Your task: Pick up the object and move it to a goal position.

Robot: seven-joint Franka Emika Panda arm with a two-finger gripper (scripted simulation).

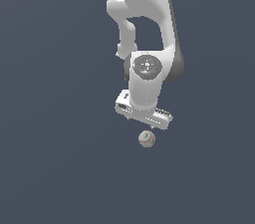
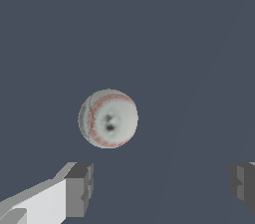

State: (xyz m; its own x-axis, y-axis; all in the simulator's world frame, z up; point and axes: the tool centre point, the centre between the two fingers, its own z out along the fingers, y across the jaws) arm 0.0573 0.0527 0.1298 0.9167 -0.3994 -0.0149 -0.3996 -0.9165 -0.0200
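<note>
The object is a small off-white ball [image 1: 146, 139] with thin red seam lines, resting on the flat dark grey floor [image 1: 60, 168]. My gripper [image 1: 145, 126] hangs just above it in the exterior view, its white hand pointing down. The wrist view shows the ball [image 2: 108, 118] ahead of the gripper [image 2: 162, 188], nearer to one grey fingertip [image 2: 79, 188] than to the other [image 2: 244, 184]. The fingers stand wide apart with nothing between them, so the gripper is open. The ball lies outside the gap.
The white arm [image 1: 147, 19] reaches down from the upper part of the exterior view. Only plain dark grey floor surrounds the ball.
</note>
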